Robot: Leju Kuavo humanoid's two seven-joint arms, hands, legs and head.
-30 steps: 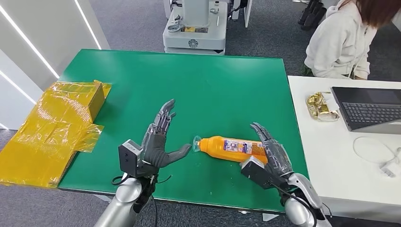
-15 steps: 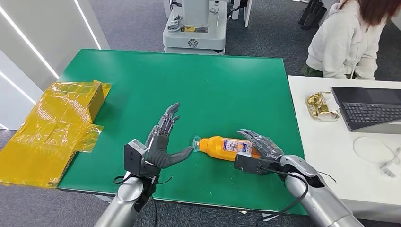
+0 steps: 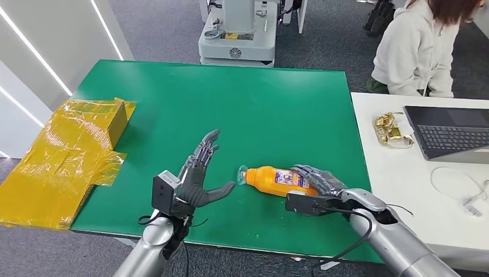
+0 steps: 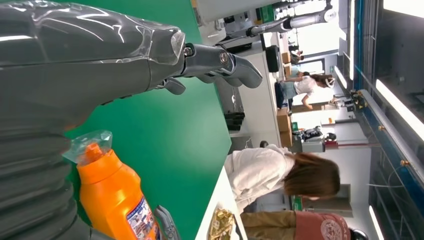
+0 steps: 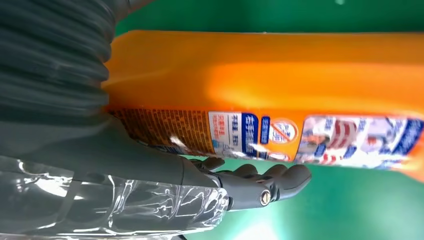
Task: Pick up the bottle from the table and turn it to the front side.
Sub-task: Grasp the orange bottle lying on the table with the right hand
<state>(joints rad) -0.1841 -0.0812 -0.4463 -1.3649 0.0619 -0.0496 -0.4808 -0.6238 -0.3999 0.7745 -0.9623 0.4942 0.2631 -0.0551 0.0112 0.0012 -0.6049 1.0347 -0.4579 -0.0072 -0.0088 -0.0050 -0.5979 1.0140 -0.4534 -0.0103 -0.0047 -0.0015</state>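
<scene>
Orange bottle lies on its side on the green table, label up.

Green table and white desk, with what lies on each.

An orange bottle lies on its side on the table near its front edge, cap pointing left and label up. Well to the left of the bottle, yellow-wrapped cardboard hangs over the table's left edge. Right of the bottle, beside the table, the desk carries a gold wrapper, a laptop just right of the wrapper, and a white cable nearer the front.
</scene>
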